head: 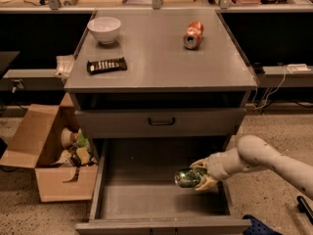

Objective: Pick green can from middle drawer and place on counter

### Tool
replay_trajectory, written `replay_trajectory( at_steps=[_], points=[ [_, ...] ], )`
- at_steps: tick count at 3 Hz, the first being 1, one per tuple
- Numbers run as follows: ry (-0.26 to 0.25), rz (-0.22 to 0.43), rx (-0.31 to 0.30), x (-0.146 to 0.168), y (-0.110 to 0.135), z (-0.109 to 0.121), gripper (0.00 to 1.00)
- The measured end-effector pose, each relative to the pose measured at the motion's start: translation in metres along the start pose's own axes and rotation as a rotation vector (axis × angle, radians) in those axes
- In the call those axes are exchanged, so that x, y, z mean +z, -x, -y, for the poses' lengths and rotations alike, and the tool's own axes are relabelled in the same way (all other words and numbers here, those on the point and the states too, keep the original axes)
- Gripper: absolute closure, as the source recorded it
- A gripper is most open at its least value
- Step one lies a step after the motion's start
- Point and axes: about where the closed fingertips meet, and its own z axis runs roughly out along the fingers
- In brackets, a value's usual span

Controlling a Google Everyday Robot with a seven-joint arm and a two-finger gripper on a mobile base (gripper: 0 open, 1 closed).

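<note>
Camera view: middle drawer (pixel 142 199) standing open
Claw (pixel 197 176): at drawer's right side, clamped on green can (pixel 185 177)

Inside the middle drawer (pixel 146 199), the pincer (pixel 197 176) clasps the green can (pixel 186 177) and covers its right end. The arm (pixel 264 160) behind it runs off the right edge. Left of the drawer, the contents of the cardboard box (pixel 49 182) are too jumbled to name.

1. Two cans showed: green can (pixel 186 177) lower centre, orange-red can (pixel 193 35) upper centre.
2. One white bowl (pixel 104 29), upper left.
3. One dark bar (pixel 106 65), one cardboard box (pixel 41 151), left side.
4. One gripper (pixel 197 176), lower right, gripped the green can.
</note>
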Motion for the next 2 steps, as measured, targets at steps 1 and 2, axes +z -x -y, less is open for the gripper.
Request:
replay_trajectory(
  at_steps=[1,2],
  points=[
    [-0.057,0.132,-0.111,-0.0371,0.0346,-0.0008,1.00],
    [-0.056,0.149,-0.144,-0.0400,0.0407,-0.0026,1.00]
  ],
)
